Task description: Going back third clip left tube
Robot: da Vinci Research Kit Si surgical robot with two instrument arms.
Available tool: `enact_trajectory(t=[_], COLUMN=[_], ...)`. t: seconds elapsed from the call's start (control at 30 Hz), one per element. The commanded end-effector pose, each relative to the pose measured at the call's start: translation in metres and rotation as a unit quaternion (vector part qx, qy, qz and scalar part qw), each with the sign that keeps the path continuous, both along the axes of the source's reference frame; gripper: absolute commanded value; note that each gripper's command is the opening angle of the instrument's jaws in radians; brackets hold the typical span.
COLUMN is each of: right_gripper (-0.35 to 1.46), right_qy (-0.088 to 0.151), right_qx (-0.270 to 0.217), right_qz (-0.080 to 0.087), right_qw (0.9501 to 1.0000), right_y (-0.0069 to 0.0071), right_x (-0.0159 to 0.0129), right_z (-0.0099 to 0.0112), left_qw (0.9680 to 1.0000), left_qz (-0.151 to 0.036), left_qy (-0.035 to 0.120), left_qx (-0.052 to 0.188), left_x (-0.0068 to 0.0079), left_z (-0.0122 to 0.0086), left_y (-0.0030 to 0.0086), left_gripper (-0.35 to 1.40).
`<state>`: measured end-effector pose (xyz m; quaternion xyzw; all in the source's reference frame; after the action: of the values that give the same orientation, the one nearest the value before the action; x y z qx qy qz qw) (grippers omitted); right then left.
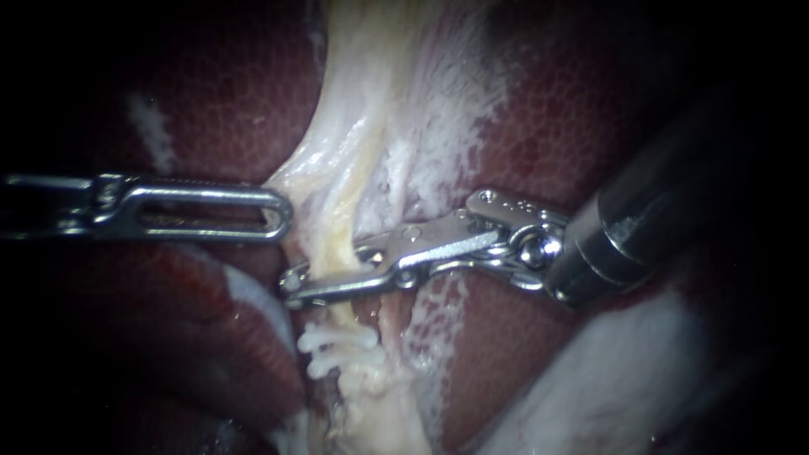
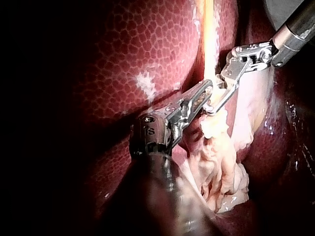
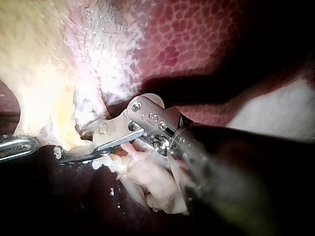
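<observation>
Two instruments (image 1: 282, 211) (image 1: 324, 270), two clips (image 1: 337, 339) (image 1: 339, 365), one tube (image 1: 331, 227)

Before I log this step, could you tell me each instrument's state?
Left instrument: jaws closed.
Right instrument: jaws closed, pale yellowish tube between them.

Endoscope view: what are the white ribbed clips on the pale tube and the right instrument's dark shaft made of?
White ribbed clips: likely plastic; opaque white, moulded-looking ribs. Dark shaft of the right instrument: smooth, semi-gloss, with soft highlights; coated metal or polymer, can't tell which.
</observation>
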<state>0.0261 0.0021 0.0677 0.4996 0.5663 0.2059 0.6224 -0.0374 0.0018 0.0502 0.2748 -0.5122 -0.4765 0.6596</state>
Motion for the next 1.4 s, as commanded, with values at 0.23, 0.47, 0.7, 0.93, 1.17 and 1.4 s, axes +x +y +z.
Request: enact_trajectory(t=[0.23,0.47,0.7,0.93,1.17,1.4], right_gripper=[-0.35,0.25,0.55,0.60,0.60,0.60], right_qy=[0.000,0.014,0.036,0.048,0.057,0.063], right_qx=[0.000,-0.035,-0.112,-0.186,-0.228,-0.250], right_qz=[0.000,0.003,0.019,0.043,0.049,0.051], right_qw=[1.0000,0.9993,0.9928,0.9804,0.9708,0.9649], right_y=[0.0000,0.0000,0.0005,0.0009,0.0010,0.0011], right_x=[0.0000,0.0004,0.0015,0.0020,0.0025,0.0029], right_z=[-0.0001,-0.0004,-0.0004,0.0000,0.0001,0.0002], left_qw=[1.0000,1.0000,1.0000,1.0000,1.0000,1.0000], left_qz=[0.000,0.000,0.000,0.000,0.000,0.000], left_qy=[0.000,0.000,0.000,0.000,0.000,0.000], left_qx=[0.000,0.000,0.000,0.000,0.000,0.000], left_x=[0.0000,0.0000,0.0000,0.0000,-0.0001,-0.0001], left_z=[0.0000,0.0000,-0.0001,-0.0001,-0.0003,-0.0003], left_y=[0.0000,0.0000,0.0000,-0.0001,-0.0001,-0.0001], left_gripper=[-0.35,-0.35,-0.35,-0.35,-0.35,-0.35])
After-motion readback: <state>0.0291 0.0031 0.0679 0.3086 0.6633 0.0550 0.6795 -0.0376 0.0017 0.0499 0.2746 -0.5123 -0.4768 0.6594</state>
